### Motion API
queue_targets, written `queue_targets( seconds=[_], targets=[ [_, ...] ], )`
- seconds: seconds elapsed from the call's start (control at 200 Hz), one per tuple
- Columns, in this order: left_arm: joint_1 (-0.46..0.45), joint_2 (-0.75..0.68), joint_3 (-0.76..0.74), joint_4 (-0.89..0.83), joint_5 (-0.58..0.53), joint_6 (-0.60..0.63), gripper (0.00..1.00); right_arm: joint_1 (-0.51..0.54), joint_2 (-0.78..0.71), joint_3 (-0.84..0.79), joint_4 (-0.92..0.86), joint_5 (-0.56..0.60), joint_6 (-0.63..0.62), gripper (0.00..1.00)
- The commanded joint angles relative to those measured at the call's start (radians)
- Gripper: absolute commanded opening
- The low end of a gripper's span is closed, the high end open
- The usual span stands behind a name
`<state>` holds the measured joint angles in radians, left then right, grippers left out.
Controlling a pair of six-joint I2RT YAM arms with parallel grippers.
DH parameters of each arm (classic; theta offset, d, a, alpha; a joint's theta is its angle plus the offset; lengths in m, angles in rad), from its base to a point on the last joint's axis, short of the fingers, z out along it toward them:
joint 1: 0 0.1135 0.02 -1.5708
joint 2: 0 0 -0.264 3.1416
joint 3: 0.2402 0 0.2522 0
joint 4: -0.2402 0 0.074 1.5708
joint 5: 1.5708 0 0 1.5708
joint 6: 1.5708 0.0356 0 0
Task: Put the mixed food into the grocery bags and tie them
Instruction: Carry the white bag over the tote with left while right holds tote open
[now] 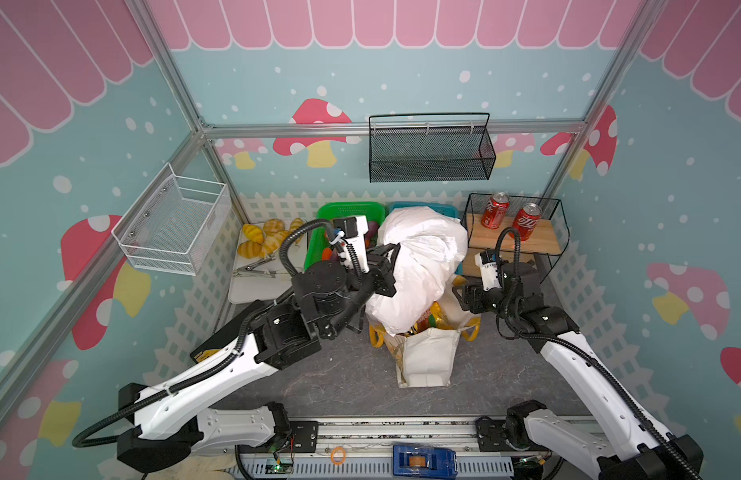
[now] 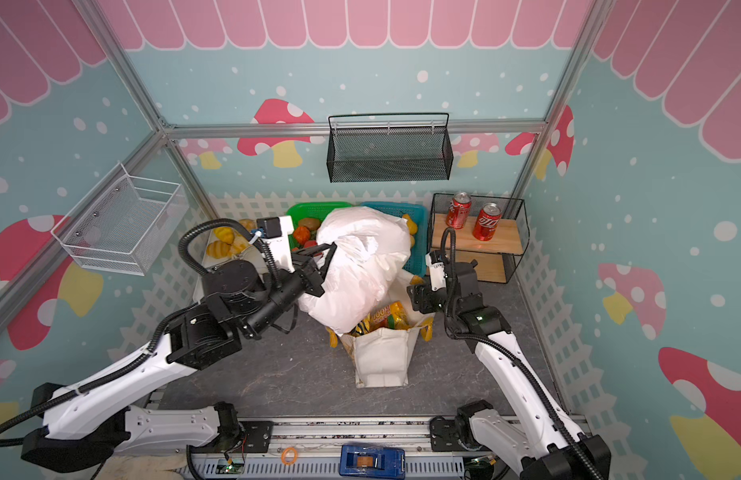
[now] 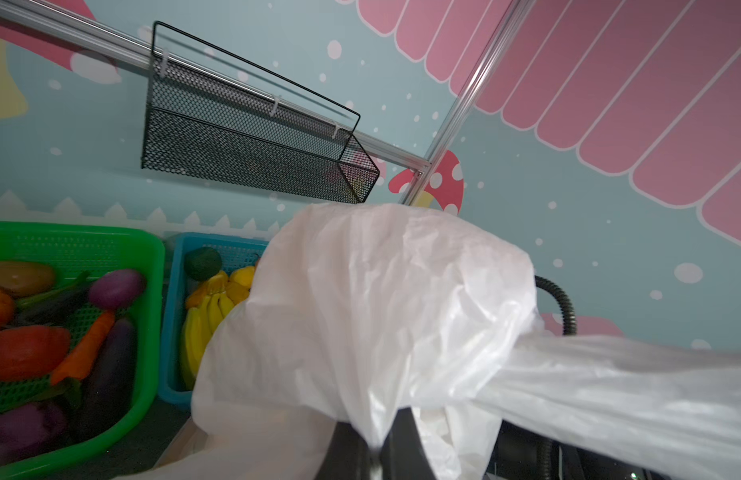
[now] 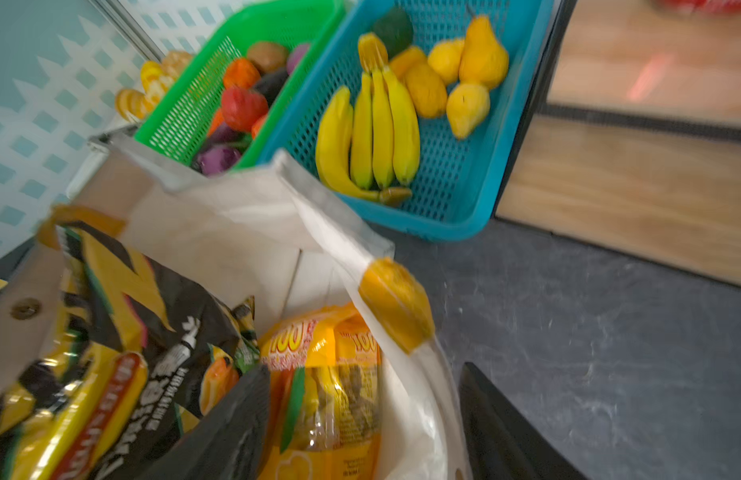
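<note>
Over upright tote point(image 1: 427, 357) of snack packets point(image 4: 132, 311), white bag point(image 1: 418, 257) slanting down, pinched by left end effector point(image 3: 375, 451), right end effector point(image 4: 362, 374) agape, empty

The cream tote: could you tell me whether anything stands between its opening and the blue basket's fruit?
Yes: the white plastic bag, pinched in the shut left gripper, hangs over the blue basket and the back of the cream tote in both top views. The right gripper is open at the tote's rim.
</note>
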<state>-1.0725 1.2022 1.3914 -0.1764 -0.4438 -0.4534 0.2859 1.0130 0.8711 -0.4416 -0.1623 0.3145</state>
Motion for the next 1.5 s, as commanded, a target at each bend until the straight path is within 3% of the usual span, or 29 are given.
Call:
queue_targets(
  seconds=[0.0, 0.335, 0.745, 1.046, 1.161, 1.496],
  targets=[
    [-0.017, 0.044, 0.031, 0.206, -0.005, -0.038, 0.00, -0.017, -0.013, -0.035, 0.000, 0.025, -0.016, 0.65],
    [-0.030, 0.186, 0.042, 0.391, 0.024, -0.131, 0.00, -0.107, -0.073, -0.133, 0.118, -0.091, 0.017, 0.12],
    [-0.033, 0.217, 0.054, 0.516, 0.051, -0.149, 0.00, -0.133, -0.114, -0.170, 0.192, -0.172, 0.085, 0.04],
    [-0.025, 0.221, -0.211, 0.587, -0.002, -0.142, 0.00, -0.157, -0.193, -0.208, 0.285, -0.225, 0.207, 0.03],
    [-0.013, 0.197, -0.233, 0.464, 0.078, -0.090, 0.00, -0.157, -0.210, -0.235, 0.335, -0.243, 0.248, 0.02],
    [0.074, 0.184, -0.093, -0.229, 0.334, -0.028, 0.00, -0.178, -0.213, -0.240, 0.374, -0.184, 0.287, 0.00]
  ],
)
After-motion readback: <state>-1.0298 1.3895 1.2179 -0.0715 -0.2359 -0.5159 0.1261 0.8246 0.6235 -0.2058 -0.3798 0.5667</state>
